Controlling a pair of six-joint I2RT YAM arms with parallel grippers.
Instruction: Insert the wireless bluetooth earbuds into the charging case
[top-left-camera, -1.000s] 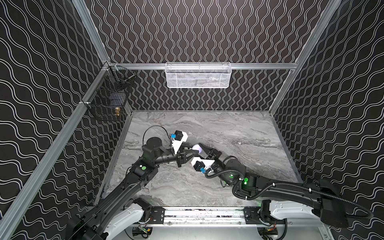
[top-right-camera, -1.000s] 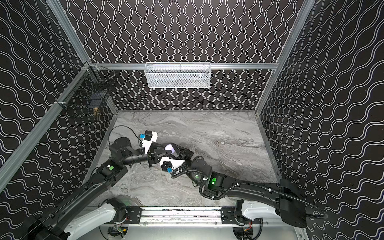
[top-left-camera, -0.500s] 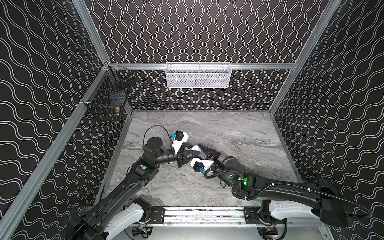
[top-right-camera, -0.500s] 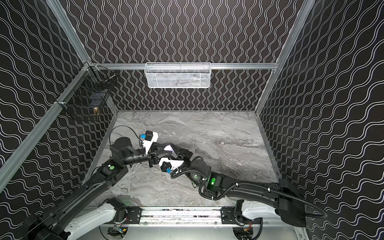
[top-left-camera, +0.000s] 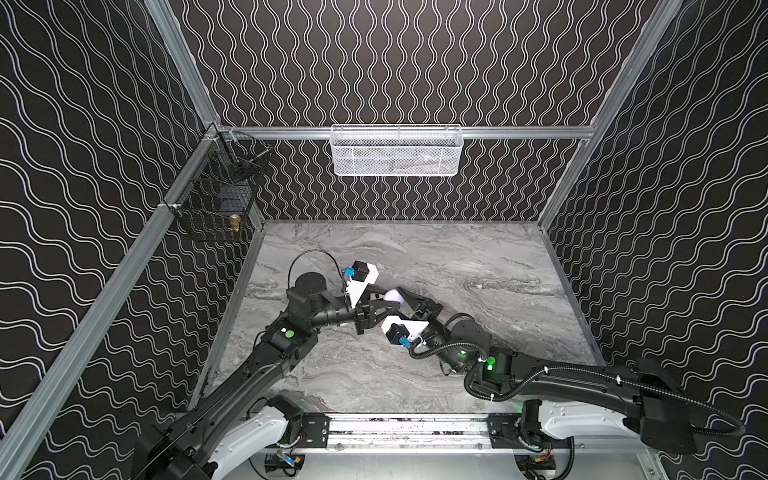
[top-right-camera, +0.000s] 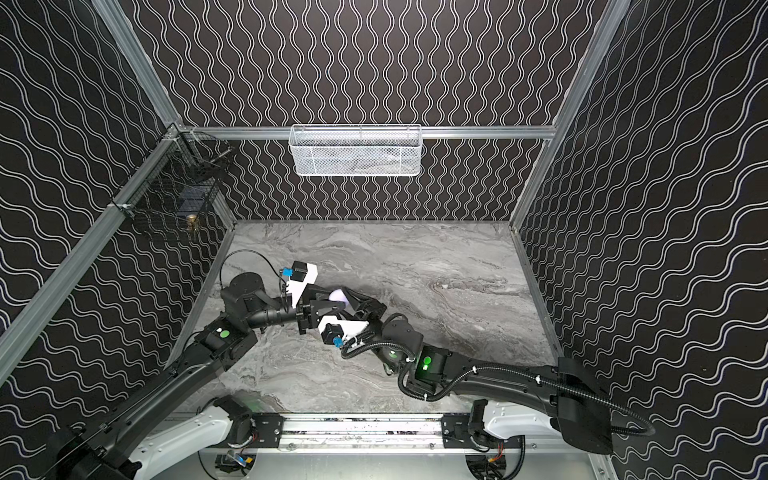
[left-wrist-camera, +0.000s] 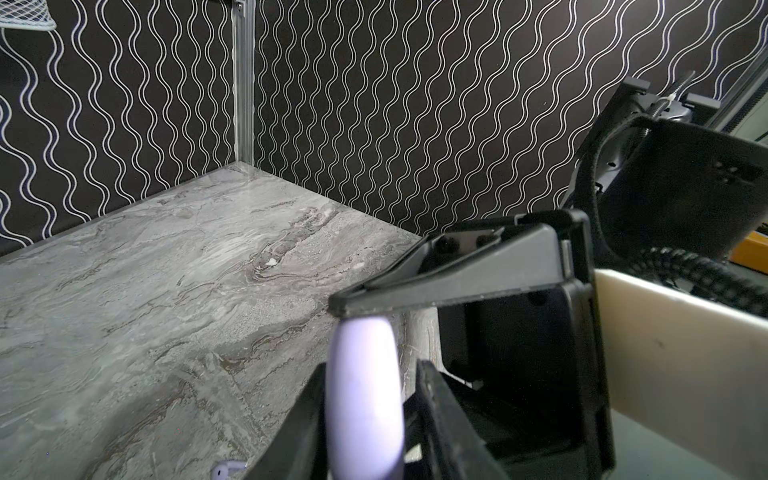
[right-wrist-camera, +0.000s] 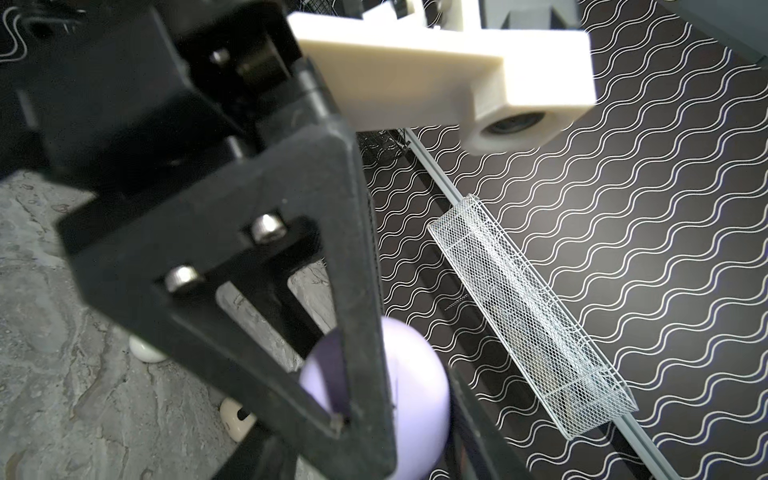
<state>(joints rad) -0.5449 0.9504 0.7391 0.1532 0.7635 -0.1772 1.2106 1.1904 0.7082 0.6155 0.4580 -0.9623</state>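
Note:
A pale lavender charging case (top-left-camera: 390, 296) (top-right-camera: 338, 295) hangs above the table left of centre, and both grippers meet on it. My right gripper (top-left-camera: 400, 300) is shut on its rim; one of its fingers (right-wrist-camera: 469, 424) lies against the case (right-wrist-camera: 415, 386). My left gripper (left-wrist-camera: 372, 365) straddles the flat faces of the case (left-wrist-camera: 365, 395), slightly open, with a thin gap at one finger. On the table below lie a lavender earbud (left-wrist-camera: 226, 471) and two white earbuds (right-wrist-camera: 145, 353) (right-wrist-camera: 237, 419). No earbuds show in the top views.
A white mesh basket (top-left-camera: 397, 151) hangs on the back wall. A black wire basket (top-left-camera: 220, 199) hangs on the left wall. Patterned walls close in three sides of the marble table (top-left-camera: 478, 266). A metal rail (top-left-camera: 407, 428) runs along the front.
Both arms stay almost where they were, with the case between them. The left jaws have eased slightly apart.

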